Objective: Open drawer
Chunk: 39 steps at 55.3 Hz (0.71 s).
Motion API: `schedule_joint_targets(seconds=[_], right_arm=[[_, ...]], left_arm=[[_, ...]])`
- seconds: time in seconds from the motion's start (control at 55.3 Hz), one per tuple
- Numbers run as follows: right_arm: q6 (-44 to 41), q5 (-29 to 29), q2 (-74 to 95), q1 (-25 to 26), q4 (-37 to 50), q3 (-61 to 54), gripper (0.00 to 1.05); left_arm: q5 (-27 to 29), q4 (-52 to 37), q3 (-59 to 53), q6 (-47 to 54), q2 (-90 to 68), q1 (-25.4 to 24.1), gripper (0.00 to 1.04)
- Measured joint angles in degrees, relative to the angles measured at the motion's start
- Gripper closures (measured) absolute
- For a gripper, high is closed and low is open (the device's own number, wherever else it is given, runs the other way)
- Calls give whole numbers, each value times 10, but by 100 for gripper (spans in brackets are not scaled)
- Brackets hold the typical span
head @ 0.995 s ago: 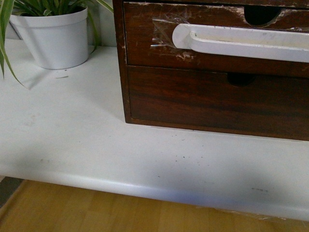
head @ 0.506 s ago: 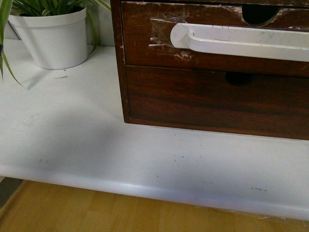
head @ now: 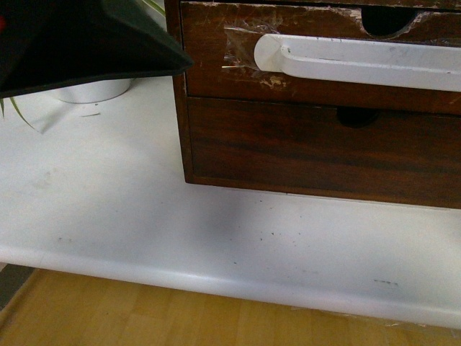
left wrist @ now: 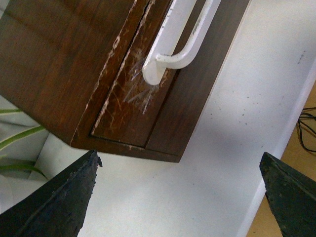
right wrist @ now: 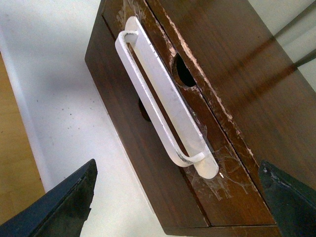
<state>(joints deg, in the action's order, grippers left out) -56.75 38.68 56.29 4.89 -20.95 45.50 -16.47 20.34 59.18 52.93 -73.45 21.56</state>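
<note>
The drawer (head: 216,68) is the upper dark brown scuffed front, shut, with a long white handle (head: 360,61) taped on and a half-round notch (head: 389,21) in its top edge. A black part of my left arm (head: 86,43) shows at the upper left, just left of the cabinet. My left gripper (left wrist: 180,163) is open and empty, over the table, short of the handle's left end (left wrist: 158,69). My right gripper (right wrist: 177,170) is open and empty, facing the handle's right end (right wrist: 205,165) on the drawer (right wrist: 232,192) without touching it.
The plain lower drawer front (head: 302,151) sits under the handled one. A white plant pot (head: 94,90) stands left of the cabinet, mostly hidden by the arm. The white table (head: 108,202) ends in a rounded front edge above the wooden floor (head: 144,317).
A black part of my left arm has come into the front view at the upper left and now covers most of the plant pot. The drawer has not moved.
</note>
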Motion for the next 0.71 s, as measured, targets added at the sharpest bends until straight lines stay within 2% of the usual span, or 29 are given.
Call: schedule_joint_targets(seconds=[0.452,0.705], right_arm=[[-68,-41,37,-32,-18,2,9],[-99,-25,47,11,-28,2,9]], left_arm=[[13,7,71,6,-103,67,6],[15,7,96,6,-134,100,6]])
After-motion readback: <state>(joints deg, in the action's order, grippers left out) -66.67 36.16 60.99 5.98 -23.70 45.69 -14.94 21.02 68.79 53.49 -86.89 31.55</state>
